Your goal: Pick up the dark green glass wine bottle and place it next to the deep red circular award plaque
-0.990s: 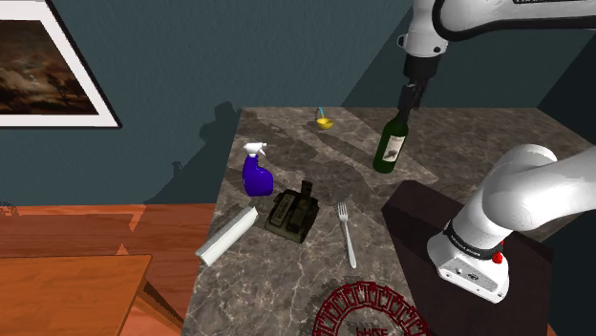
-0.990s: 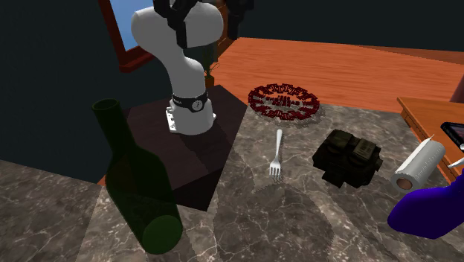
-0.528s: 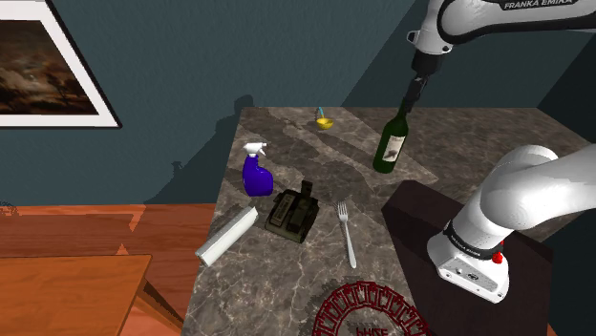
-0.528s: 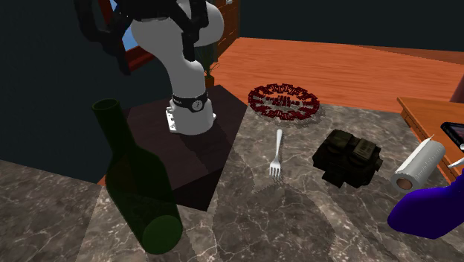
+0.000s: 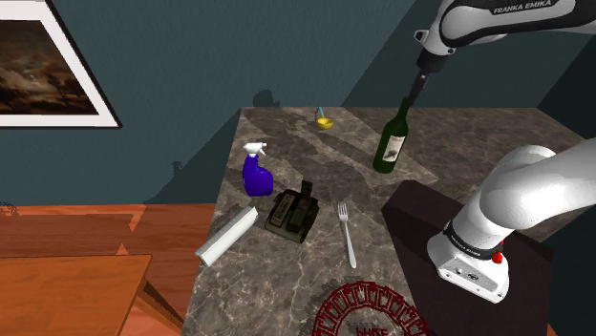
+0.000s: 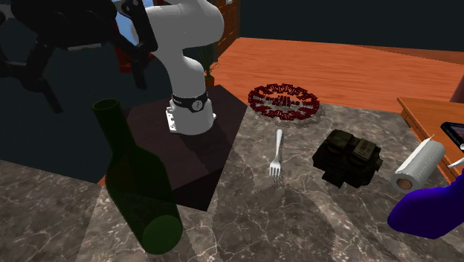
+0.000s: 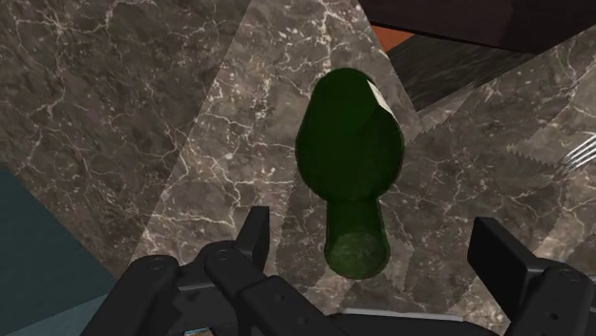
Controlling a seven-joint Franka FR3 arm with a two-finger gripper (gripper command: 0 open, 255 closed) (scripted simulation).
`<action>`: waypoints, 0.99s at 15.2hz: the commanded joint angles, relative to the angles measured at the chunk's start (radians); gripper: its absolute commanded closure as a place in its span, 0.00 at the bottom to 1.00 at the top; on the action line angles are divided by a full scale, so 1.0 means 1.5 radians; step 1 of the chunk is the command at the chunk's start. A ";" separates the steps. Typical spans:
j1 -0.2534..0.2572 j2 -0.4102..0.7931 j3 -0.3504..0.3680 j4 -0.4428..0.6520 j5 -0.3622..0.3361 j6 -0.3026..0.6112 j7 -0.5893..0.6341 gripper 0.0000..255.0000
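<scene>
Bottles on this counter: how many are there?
2. The green wine bottle stands far back on the counter; the blue spray bottle stands at its edge on the shoulder view's left. None looks hidden.

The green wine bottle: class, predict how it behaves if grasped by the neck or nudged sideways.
Probably tippy: the bottle stands upright, tall on a narrow base. Likely rigid and slippery: its surface looks smooth and glossy. If toppled, its round body would probably roll.

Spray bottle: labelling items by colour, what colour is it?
The spray bottle is deep blue with a white trigger, clearest in shoulder view.
</scene>
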 commanded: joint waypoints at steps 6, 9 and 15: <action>0.001 0.023 -0.018 -0.041 -0.006 0.067 -0.005 0.00; 0.001 0.023 -0.018 -0.041 -0.006 0.067 -0.005 0.00; 0.001 0.023 -0.018 -0.041 -0.006 0.067 -0.005 1.00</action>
